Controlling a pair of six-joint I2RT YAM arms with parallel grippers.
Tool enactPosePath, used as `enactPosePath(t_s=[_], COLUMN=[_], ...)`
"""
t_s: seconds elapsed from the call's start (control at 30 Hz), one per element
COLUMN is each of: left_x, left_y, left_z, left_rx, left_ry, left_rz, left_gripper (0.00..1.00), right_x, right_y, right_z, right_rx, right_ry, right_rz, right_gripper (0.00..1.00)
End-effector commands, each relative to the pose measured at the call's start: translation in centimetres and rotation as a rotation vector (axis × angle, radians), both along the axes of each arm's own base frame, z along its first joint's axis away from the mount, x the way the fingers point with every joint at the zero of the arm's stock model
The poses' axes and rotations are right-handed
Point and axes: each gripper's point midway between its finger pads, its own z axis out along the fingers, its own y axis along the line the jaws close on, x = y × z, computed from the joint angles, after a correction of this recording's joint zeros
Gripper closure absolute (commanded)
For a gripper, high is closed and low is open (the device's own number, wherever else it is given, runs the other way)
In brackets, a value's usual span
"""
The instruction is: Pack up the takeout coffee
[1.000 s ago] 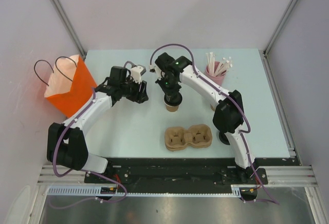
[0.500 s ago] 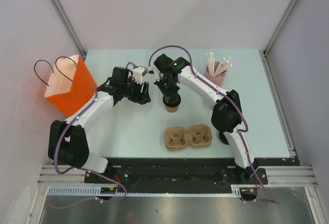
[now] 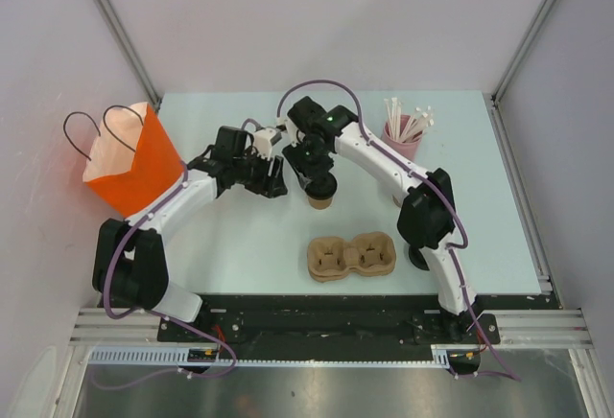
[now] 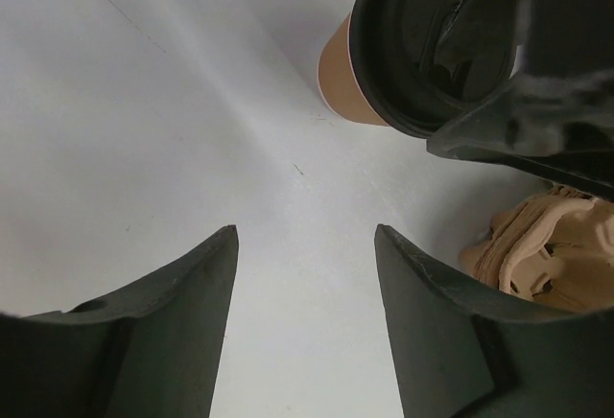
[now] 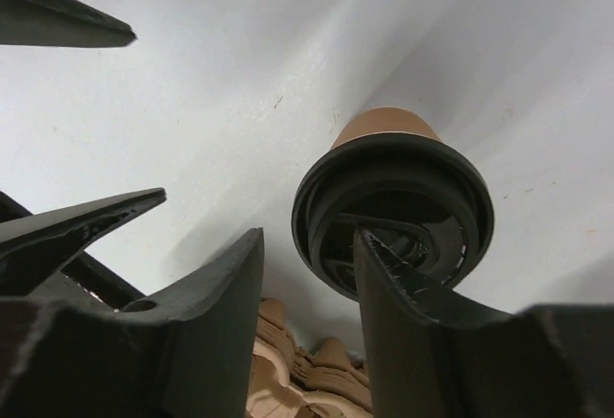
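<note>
The takeout coffee [image 3: 321, 197], a brown paper cup with a black lid, stands upright on the table behind the carrier. It also shows in the left wrist view [image 4: 343, 75] and the right wrist view [image 5: 386, 128]. My right gripper [image 3: 313, 176] hangs just above the cup's lid [image 5: 422, 183] with its jaws apart. One finger [image 5: 413, 322] lies over the lid, the other [image 5: 206, 293] stands off its left side. My left gripper [image 3: 276, 184] is open and empty just left of the cup, at about the height of its lid. Its fingertips [image 5: 91, 219] show in the right wrist view.
A brown moulded cup carrier [image 3: 351, 255] lies in front of the cup, towards the arm bases. An orange paper bag [image 3: 129, 161] with handles stands open at the table's left edge. A pink straw holder [image 3: 404, 140] with white straws stands at the back right.
My left gripper has moved right, closer to the cup. My right gripper has shifted slightly left over the lid. The cup has stayed in place.
</note>
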Motion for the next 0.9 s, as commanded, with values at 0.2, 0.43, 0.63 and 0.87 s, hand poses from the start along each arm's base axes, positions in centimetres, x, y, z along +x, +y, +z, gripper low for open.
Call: enactPosePath(t_s=[0.2, 0.43, 0.63, 0.87], left_x=[1.5, 2.4, 2.7, 2.6], left_y=[-2.0, -4.7, -6.0, -6.5], left_z=[3.4, 3.1, 2.5, 1.5], left_rx=[-0.087, -0.184, -0.230, -0.232], left_ry=[-0.040, 0.057, 0.114, 0.144], left_rz=[-0.006, -0.013, -0.023, -0.027], left_gripper=[0.39, 0.50, 0.54, 0.58], right_x=[1.9, 2.7, 3.0, 3.7], right_y=[-2.1, -7.0, -7.6, -7.6], right_z=[8.9, 6.8, 4.0, 1.3], right_rx=[0.167, 0.539, 0.526, 0.514], right_ry=[-0.220, -0.091, -0.010, 0.051], right_rz=[-0.153, -0.329, -0.330, -0.337], right_gripper=[0.49, 0.74, 0.72, 0.77])
